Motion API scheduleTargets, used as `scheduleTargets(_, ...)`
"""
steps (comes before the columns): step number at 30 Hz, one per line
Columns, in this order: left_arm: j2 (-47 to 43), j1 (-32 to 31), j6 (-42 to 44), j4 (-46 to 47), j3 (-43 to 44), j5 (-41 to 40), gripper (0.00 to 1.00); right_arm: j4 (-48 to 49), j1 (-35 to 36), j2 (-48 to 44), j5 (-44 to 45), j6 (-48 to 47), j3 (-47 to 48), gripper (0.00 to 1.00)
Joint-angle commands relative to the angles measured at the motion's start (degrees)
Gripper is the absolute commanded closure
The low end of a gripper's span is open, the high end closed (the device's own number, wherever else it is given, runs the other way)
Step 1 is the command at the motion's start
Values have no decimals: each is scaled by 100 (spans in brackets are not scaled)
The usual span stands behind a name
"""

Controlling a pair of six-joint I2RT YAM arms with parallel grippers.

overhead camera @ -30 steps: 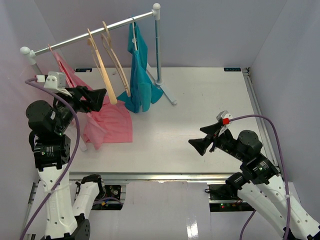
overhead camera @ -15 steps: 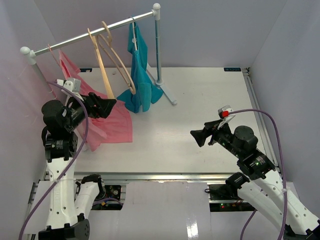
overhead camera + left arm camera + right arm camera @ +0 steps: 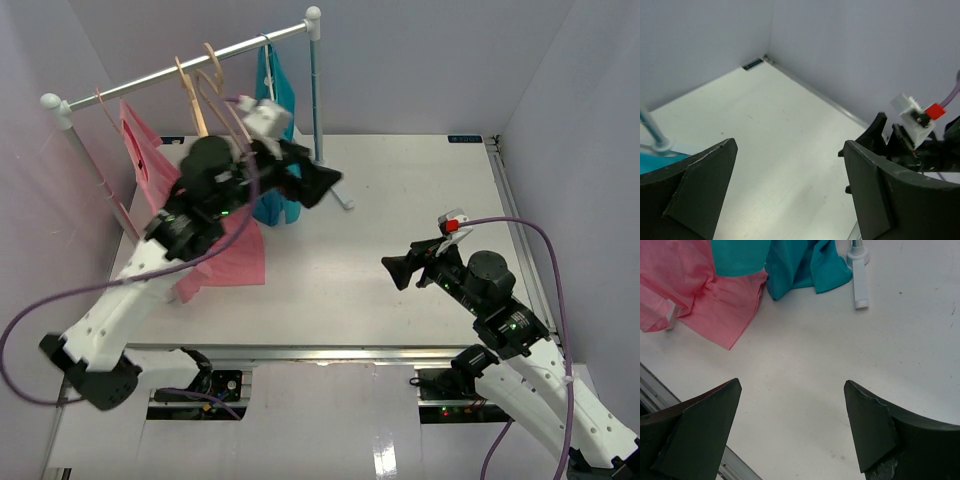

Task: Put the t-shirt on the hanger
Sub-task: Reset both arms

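Soft salmon-pink t-shirt (image 3: 235,262) hangs crumpled from the white rail (image 3: 135,75) at upper left. Left gripper (image 3: 790,170) and right gripper (image 3: 790,420) both gape wide, empty.

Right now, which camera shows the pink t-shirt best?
The top view: the pink t-shirt shows from the rail down to the table, though the left arm covers its middle. The right wrist view shows only its lower part beside the teal shirt. The left wrist view shows none of it.
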Motion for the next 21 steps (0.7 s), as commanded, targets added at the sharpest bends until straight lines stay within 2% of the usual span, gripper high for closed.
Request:
scheduleTargets(1,996,-1742,948,-402,208,-2695,2,231,-9,-170,220,47,-73,10)
scheduleTargets(6,883,-2115,702,151,-478,-2847,2,218,-16,-328,826,210,-198,10)
scheduleTargets(10,104,-2136,216,920,-1928,-2783,2,132,-7,-365,1658,445,-295,10)
scheduleTargets(14,-887,-2151,-207,1567,-3396,-3132,2,84,-8,-168,1944,669,-325,10)
scheduleTargets(18,-1996,-2153,-479,1933,-4849,-3383,2,-62,-7,210,1750,596,-174,10)
scheduleTargets(21,-2312,-2153,-485,2140,-5500,-3491,2,42,-16,244,1441,505,-278,10)
